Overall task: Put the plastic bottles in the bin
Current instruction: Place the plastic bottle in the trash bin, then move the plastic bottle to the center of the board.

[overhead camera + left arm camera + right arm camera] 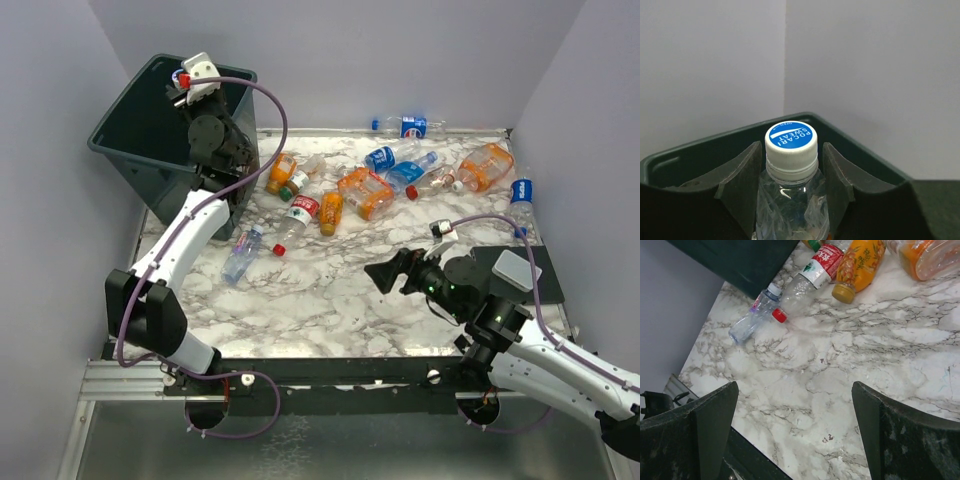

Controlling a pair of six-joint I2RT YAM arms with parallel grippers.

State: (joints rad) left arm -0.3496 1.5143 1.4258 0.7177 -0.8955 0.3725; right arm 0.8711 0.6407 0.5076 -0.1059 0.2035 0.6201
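Plastic bottles (365,190) mostly lay loose on the marble table (330,300), upper middle to upper right of the top view, roughly a dozen. One clear bottle (790,200) with a blue-and-white cap (791,142) was pinched just under the cap by the jaws of the left gripper (186,88), cap pointing out past the fingertips. That gripper sat at upper left of the top view, over the open mouth of the bin (130,140). In the left wrist view the bin rim ran behind the cap. Bin contents could not be seen.

Step in hand, judged: release of this bottle into the bin. The next move called for spreading the left jaws with the bottle inside the rim line, so it dropped in and did not clip the edge.

Right gripper (392,272) hovered right of centre over bare marble, jaws spread wide, nothing between them. Nearest targets in the right wrist view: a white-capped bottle (752,315) and a red-capped bottle (805,282), upper left of frame, close together. A pick there needed a reach towards the bin side.
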